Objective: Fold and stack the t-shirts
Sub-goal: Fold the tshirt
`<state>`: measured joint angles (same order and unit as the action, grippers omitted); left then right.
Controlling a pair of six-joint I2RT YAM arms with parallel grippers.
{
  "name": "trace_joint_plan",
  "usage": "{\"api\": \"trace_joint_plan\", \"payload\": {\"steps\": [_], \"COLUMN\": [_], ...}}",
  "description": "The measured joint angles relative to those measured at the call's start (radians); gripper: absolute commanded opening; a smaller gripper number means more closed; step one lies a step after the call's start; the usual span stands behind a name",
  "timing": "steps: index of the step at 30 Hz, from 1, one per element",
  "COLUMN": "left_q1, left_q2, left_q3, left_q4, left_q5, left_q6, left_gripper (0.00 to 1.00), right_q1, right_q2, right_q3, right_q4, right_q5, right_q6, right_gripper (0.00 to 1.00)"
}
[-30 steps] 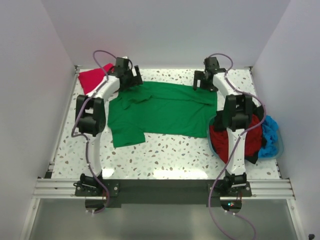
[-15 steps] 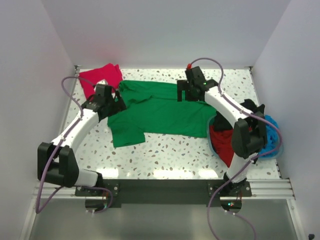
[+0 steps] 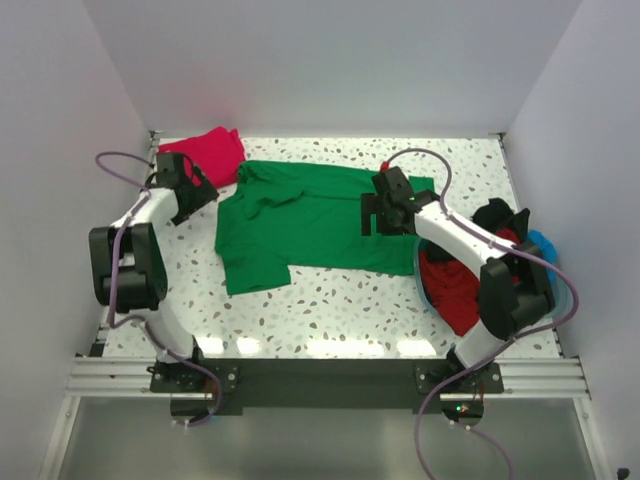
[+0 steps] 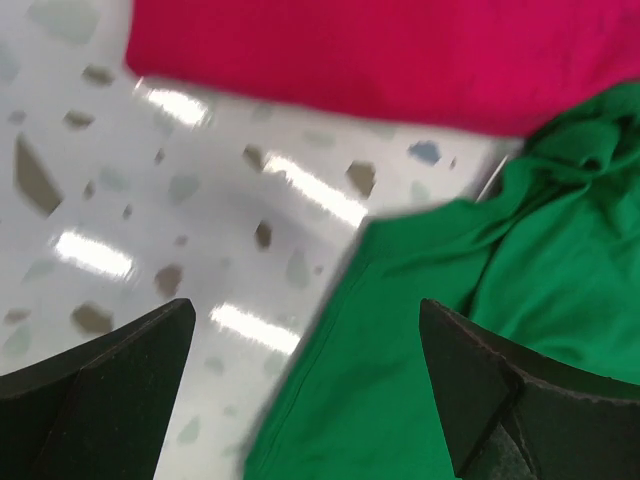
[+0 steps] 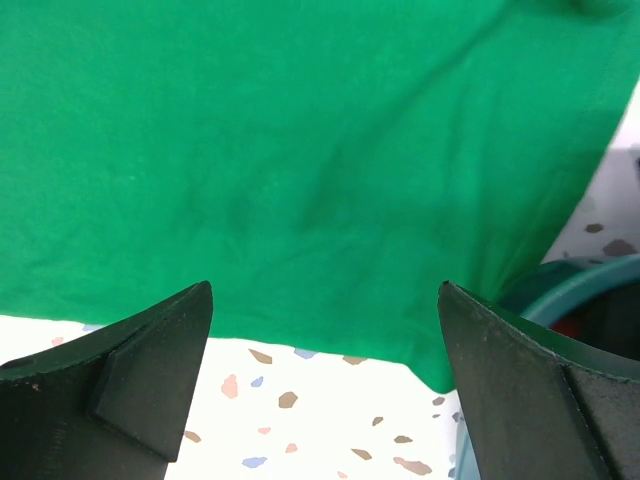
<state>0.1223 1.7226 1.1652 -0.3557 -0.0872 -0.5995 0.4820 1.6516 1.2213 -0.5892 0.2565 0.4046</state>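
The left gripper (image 3: 196, 190), jaws spread and empty, hovers just left of the green t-shirt (image 3: 300, 225) (spread flat, its length running left to right); the right gripper (image 3: 376, 214), equally agape, hangs over its right half, nearer the near hem.

One green t-shirt (image 3: 320, 215), one crimson t-shirt (image 3: 205, 150), one basket (image 5: 570, 280) of heaped shirts (image 3: 452, 290), two robot arms (image 3: 150, 205) (image 3: 452, 230)
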Motion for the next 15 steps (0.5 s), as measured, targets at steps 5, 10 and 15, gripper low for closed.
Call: {"api": "trace_joint_plan", "payload": {"steps": [5,10,15], "left_q1": [0.023,0.051,0.061], "left_q2": [0.2,0.373,0.49], "left_q3": [0.171,0.346,0.498], "left_q4": [0.084,0.105,0.081], "left_q5": [0.067,0.085,0.072], "left_q6": [0.028,0.069,0.1], "left_gripper": [1.0,1.0,1.0], "right_q1": [0.0,0.0,0.0], "right_q2": [-0.058,-0.088,-0.098], "right_q3": [-0.02,-0.037,-0.042], "right_q4": [0.02,0.02,0.018], "right_q5": [0.019,0.043,0.062], "right_q6": [0.003,0.003,0.003], "right_gripper": [0.99,0.99,0.99]}}
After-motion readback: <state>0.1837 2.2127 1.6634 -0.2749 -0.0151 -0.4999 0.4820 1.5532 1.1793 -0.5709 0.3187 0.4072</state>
